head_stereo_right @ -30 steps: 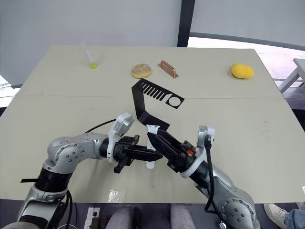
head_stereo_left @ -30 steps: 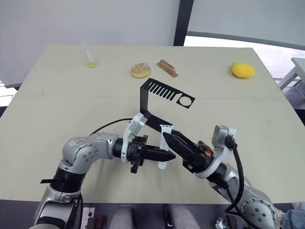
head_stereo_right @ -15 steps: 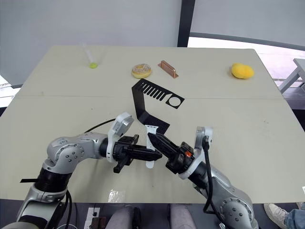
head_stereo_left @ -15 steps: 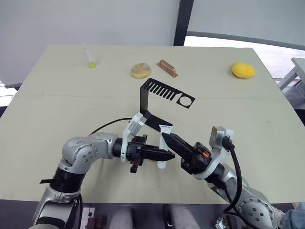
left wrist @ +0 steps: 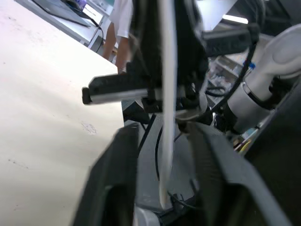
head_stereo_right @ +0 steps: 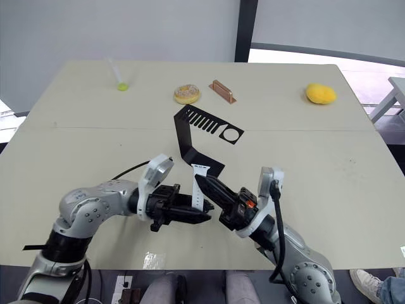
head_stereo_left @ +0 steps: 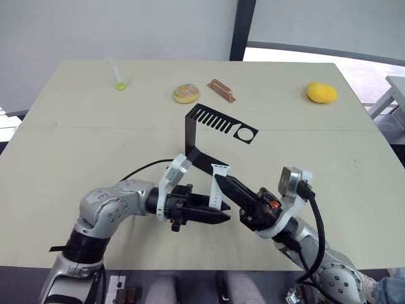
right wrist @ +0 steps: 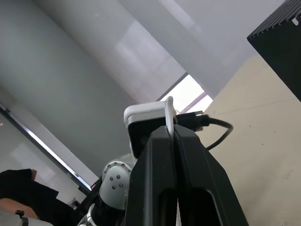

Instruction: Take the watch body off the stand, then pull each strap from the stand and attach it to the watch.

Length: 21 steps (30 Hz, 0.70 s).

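With the right gripper (head_stereo_left: 218, 180) jaws clamped on a white strap (head_stereo_left: 219, 172) near the table's front edge, a handover from the left gripper is underway; left gripper (head_stereo_left: 223, 217) jaws are partly open, watch body unseen.

Next: draw the left gripper back from the strap.

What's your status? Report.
Right gripper shut on strap. Left gripper open around it. Stand behind, nothing blocking.

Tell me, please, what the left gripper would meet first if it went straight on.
Probably the right gripper, or the white strap it is shut on; the left gripper points toward them, though depth is unclear.
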Motion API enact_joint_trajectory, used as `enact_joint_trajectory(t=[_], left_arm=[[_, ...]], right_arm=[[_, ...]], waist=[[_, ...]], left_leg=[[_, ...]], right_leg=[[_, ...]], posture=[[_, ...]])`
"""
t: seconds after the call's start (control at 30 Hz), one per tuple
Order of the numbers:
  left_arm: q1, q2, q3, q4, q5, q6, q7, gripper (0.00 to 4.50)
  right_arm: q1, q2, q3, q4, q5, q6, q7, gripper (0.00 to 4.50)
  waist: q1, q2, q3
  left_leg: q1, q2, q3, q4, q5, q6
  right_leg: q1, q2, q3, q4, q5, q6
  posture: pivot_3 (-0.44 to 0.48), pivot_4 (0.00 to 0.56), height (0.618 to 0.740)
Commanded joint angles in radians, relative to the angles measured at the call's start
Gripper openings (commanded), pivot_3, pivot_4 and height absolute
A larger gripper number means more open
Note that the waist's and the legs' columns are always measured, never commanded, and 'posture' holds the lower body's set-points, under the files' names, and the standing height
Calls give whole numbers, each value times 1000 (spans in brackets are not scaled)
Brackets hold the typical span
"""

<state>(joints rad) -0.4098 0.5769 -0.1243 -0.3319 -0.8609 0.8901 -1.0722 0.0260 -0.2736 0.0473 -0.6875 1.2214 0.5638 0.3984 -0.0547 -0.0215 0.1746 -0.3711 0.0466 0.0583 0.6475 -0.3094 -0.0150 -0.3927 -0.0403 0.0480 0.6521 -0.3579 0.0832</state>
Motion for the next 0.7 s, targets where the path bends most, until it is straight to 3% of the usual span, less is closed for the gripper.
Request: enact_joint_trajectory(t=[0.03,0.1,0.23,0.47,0.7], left_arm=[[49,80,79,57,165,-299,-110,3940],[84,135,130,152,275,-506,-160,4416],[142,205,233,327,397,-827,-219,4416],[332,291,426,446,436,-973,-192,4416],[375,271,408,342,430,-948,-141,4416]], right_arm=[[1,-72,-52,-87,-137,-66,44,0],[48,-166,-86,-115,-265,-113,114,0],[166,-257,-176,-110,-392,-221,200,0],[393,-294,-438,43,-542,-415,332,0],[472,-352,-575,172,-581,-506,477,0]], waist=[[2,0,0],[4,0,0],[12,0,0],[19,0,0],[26,0,0]], left_leg=[[0,0,0,0,0,0],[0,0,0,0,0,0],[0,0,1,-3,-1,1],[-1,1,2,-4,-3,4],[1,1,3,-3,-3,4]], right_leg=[[0,0,0,0,0,0],[0,-1,0,-1,0,0],[1,0,-1,-7,0,-1],[1,-2,-1,-8,0,0],[4,-5,-3,-7,0,0]], posture=[[0,150,740],[0,150,740],[0,150,740],[0,150,740],[0,150,740]])
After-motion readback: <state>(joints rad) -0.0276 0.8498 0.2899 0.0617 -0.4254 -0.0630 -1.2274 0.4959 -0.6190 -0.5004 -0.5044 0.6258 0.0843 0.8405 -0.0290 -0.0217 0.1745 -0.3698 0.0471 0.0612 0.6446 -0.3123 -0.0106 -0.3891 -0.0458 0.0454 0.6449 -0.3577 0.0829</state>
